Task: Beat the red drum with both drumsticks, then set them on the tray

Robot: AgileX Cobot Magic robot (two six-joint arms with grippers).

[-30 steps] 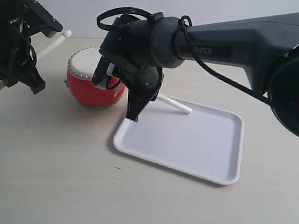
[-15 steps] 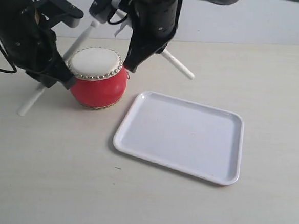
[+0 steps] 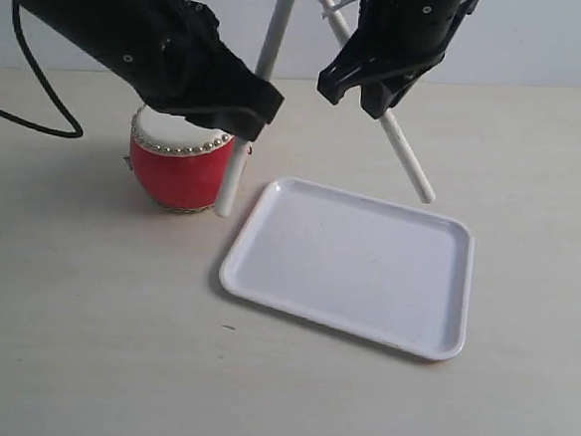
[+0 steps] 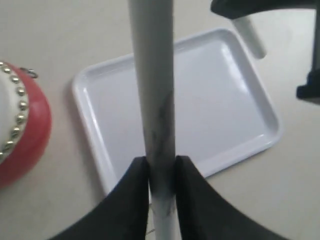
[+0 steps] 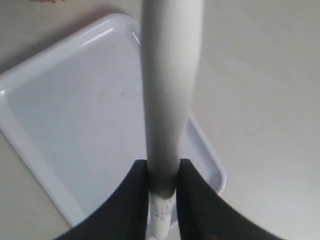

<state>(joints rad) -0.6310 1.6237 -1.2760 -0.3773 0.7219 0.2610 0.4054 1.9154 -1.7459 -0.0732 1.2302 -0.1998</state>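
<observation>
Since half a second ago both arms have swung toward the tray (image 3: 366,273), the left claw (image 3: 248,115) now crossing over the red drum (image 3: 174,170). It is clamped on the left drumstick (image 3: 234,174); the right claw (image 3: 385,80) grips the right drumstick (image 3: 407,154), both sticks slanting butt-down. The beating looks finished, but the tray is bare, so both sticks remain to be laid down.

The drum (image 3: 179,175) is glossy red with cream skin (image 3: 162,132) and silvery studs (image 3: 176,149); tray (image 3: 366,273) and drumsticks (image 3: 406,158) are white.
</observation>
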